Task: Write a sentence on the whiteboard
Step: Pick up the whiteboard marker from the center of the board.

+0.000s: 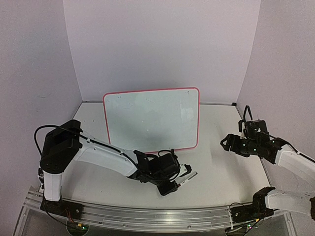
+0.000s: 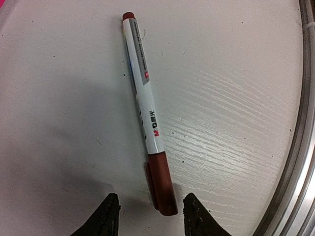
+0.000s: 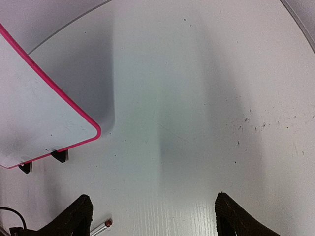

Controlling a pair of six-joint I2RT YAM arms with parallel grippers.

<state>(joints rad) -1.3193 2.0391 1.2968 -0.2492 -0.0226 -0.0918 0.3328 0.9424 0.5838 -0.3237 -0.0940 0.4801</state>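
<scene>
Two arms, top view: the whiteboard (image 1: 152, 118) is stood upright at the back centre of the table (image 1: 216, 172). Its face is blank, and no sentence is seen on it.
Left arm, top view: the left gripper (image 1: 178, 181) is held low over the table, in front of the board's lower right corner.
Right arm, top view: the right gripper (image 1: 227, 143) is held to the board's right, apart from the left one.
Left wrist view, marker: the marker (image 2: 145, 98) is laid flat on the table, white barrel pointed away.
Left wrist view, tool: the jaws are set either side of the dark red cap (image 2: 161, 182) with a gap on each side. Nothing is clenched.
Right wrist view, tool: the jaws are spread wide and nothing is held. The board's corner and black clip feet (image 3: 59, 156) are seen at left.
Step in hand: the marker pickup is judged to be in hand; writing is not begun.
Next move: the jaws need to be closed squarely on the marker and the marker lifted. The cap must likely be pulled off before the board is reached.
</scene>
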